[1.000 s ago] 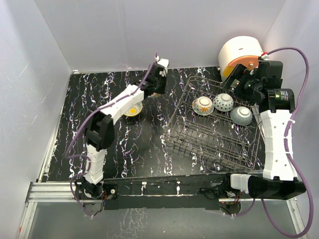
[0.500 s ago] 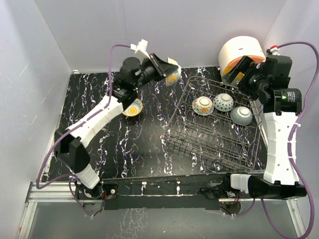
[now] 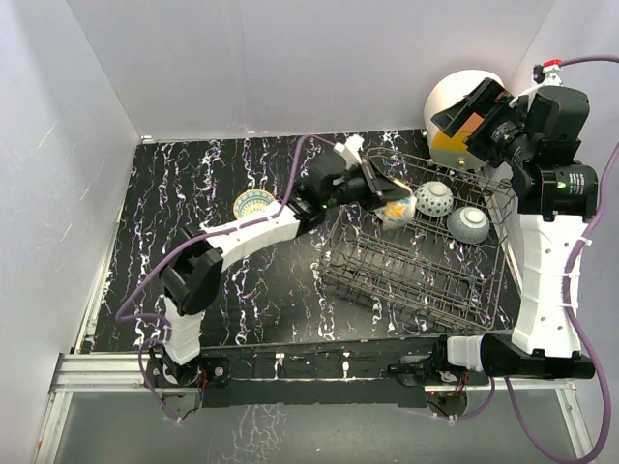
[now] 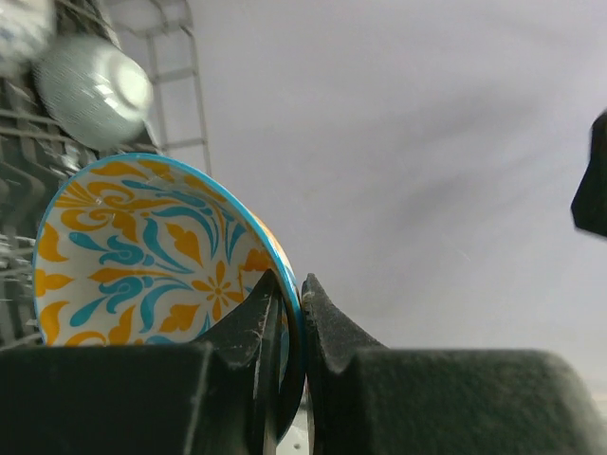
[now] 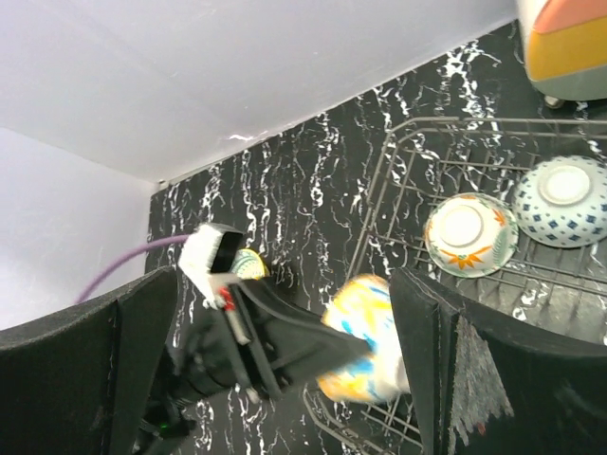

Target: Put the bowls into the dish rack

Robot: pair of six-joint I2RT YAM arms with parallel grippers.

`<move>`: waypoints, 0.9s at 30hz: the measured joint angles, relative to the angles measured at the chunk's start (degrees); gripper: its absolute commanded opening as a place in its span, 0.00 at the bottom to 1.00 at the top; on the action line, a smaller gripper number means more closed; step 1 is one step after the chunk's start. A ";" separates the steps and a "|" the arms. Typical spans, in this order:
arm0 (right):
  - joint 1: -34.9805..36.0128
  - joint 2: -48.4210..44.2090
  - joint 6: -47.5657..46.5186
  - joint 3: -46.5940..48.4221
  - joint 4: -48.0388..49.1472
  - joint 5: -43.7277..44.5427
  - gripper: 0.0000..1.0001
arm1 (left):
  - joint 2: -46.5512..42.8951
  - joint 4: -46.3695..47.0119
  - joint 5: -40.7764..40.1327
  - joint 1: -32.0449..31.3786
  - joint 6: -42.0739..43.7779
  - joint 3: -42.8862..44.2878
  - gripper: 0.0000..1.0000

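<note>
round white-and-orange appliance at far right corner of black marbled table

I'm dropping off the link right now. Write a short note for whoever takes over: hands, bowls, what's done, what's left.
Left hand: shut on the rim of the yellow-and-blue bowl, held over the dish rack.
Right hand: open, empty, raised by the rack's far right corner.
Done: three bowls sit upside down in the rack: orange-floral bowl, blue-patterned bowl, grey bowl.
Left: set the held bowl in the rack, then fetch the last bowl from the table.
</note>
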 measured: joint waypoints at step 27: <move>-0.02 0.13 -11.39 -0.15 5.29 -12.52 0.99 | 35.60 24.35 10.56 -13.09 -29.20 20.17 0.00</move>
